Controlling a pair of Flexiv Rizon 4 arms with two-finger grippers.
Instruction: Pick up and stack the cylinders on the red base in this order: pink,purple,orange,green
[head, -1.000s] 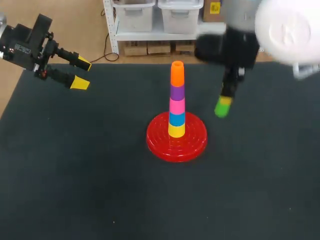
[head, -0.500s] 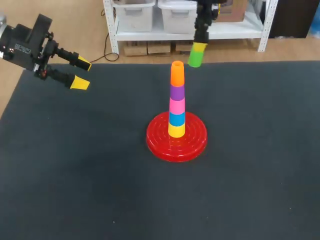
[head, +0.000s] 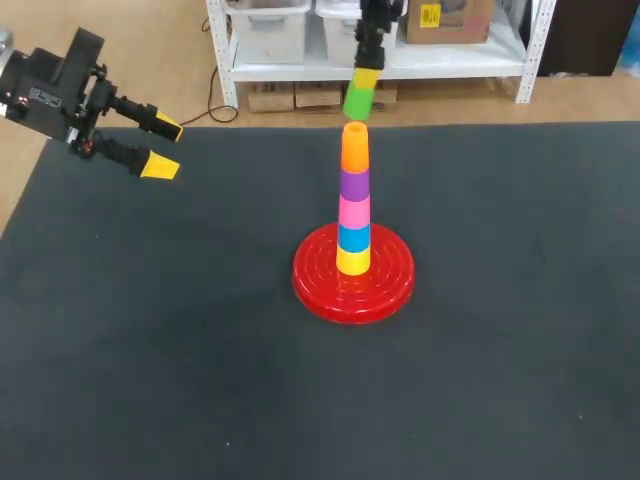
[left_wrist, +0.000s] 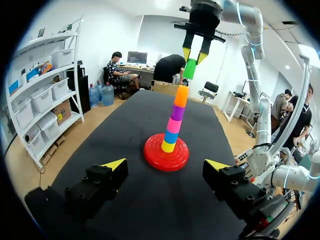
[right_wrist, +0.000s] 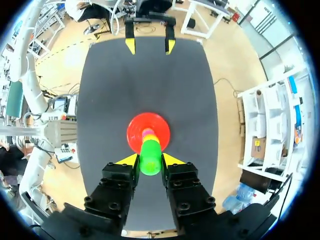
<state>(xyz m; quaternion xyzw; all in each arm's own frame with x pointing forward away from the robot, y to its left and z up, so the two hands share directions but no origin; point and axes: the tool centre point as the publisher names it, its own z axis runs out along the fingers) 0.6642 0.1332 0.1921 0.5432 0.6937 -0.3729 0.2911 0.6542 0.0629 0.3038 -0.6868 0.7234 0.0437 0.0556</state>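
Green cylinder (head: 359, 101), clamped in my right gripper (right_wrist: 150, 159), has swung in above the orange cylinder (head: 354, 148); I centre it squarely, then lower straight down.

Place: a robotics lab.
Arms: two robot arms share one table (head: 150, 350); the left gripper (head: 165, 148) hangs with its fingers spread over the far left corner, and the right gripper (right_wrist: 150, 160) clamps a green cylinder (head: 359, 100).
Surface: a plain dark mat covers the whole table.
Test piece: a toy tower of coloured cylinders (head: 354, 200) on a red base (head: 320, 285).
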